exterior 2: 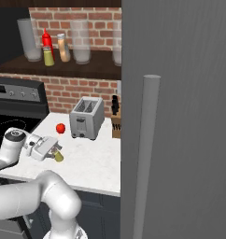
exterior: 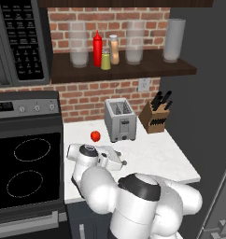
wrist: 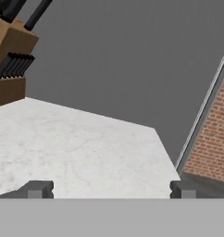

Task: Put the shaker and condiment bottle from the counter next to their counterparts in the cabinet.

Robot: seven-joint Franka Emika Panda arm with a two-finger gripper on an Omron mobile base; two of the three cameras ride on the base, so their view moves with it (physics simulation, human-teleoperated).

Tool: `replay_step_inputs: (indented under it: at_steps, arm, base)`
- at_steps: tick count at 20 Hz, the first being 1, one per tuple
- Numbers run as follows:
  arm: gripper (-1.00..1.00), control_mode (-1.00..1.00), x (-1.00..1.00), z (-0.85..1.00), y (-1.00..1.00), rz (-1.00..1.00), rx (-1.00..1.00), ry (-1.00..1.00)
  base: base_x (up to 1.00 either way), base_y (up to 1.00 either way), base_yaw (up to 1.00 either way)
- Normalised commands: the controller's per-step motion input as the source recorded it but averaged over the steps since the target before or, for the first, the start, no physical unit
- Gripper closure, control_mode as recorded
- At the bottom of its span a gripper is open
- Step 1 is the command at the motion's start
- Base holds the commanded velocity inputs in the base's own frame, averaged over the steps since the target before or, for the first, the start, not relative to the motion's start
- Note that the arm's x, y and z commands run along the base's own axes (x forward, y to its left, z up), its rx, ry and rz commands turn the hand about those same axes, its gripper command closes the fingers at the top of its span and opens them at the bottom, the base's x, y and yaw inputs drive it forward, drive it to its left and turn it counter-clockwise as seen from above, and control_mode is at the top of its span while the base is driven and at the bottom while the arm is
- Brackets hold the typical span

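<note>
On the cabinet [exterior: 129, 70] shelf, the tan condiment bottle [exterior: 114, 49] with its white cap stands beside the counterparts: a red squeeze bottle [exterior: 97, 48] and a small yellow-green shaker [exterior: 105, 59]. The same trio appears in the right base view: condiment bottle [exterior 2: 63, 47], squeeze bottle [exterior 2: 46, 39], shelf shaker [exterior 2: 48, 58]. Low over the white counter [exterior: 152, 154], my gripper [exterior 2: 55, 152] lies nearly level and open. The olive shaker [exterior 2: 59, 157] sits right at its fingertips; I cannot tell whether it lies between them. In the hand view my gripper [wrist: 111, 189] has its fingertips [wrist: 40, 189] set wide apart.
A toaster [exterior: 120, 119], a red fruit [exterior: 95, 136] and a knife block [exterior: 154, 116] stand at the back of the counter. The stove [exterior: 26, 168] is to the left, the microwave [exterior: 17, 42] above it. Clear glass jars [exterior: 78, 44] flank the bottles. A dark fridge panel [exterior 2: 180, 116] bounds the right.
</note>
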Motion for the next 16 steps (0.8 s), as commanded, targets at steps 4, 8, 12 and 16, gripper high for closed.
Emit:
replay_step_inputs:
  at_steps: [4,8,12,16]
  arm:
    - [-1.0,-1.0,0.0,-0.23,0.0,0.0,0.0,0.06]
    - [-1.0,-1.0,0.0,-0.28,0.0,0.0,-0.01,0.06]
    - [-1.0,-1.0,0.0,-0.35,0.0,-0.02,-0.02,0.09]
    - [-1.0,-1.0,0.0,-0.4,-0.01,-0.06,-0.03,0.11]
  base:
    - [0.0,0.0,0.0]
    - [0.0,0.0,0.0]
    - [0.0,0.0,0.0]
    - [0.0,0.0,0.0]
